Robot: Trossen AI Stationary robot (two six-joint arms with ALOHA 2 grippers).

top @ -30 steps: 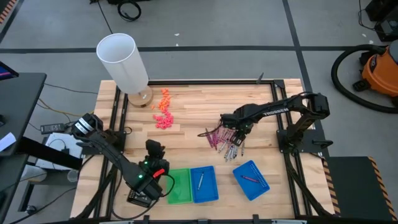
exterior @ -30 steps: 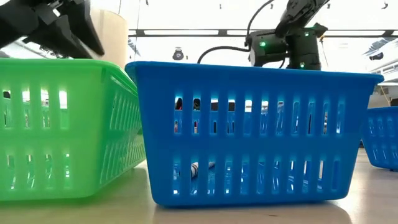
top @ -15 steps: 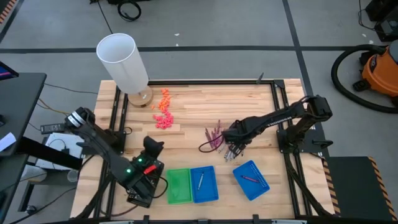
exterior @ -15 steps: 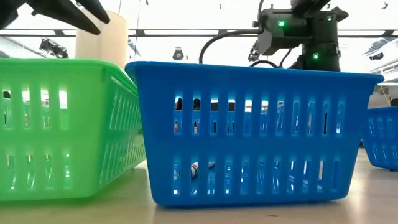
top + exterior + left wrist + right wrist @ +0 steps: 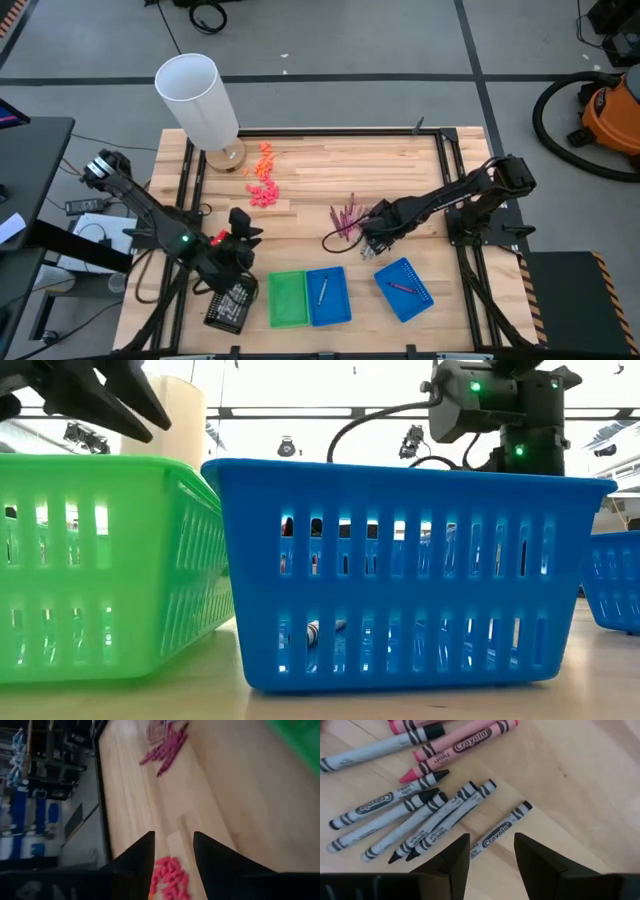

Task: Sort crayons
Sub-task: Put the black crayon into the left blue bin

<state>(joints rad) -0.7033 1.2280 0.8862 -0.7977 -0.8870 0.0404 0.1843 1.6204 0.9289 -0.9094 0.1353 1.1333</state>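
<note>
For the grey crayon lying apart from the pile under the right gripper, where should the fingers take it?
Grip the lone grey crayon at mid-length, from straight above, the right gripper turned so its fingers close across the shaft. It lies flat on the table, clear of its neighbours.

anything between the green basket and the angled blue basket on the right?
High view: another blue basket, one crayon inside, tight beside the green basket; then bare table before the angled blue basket.
</note>
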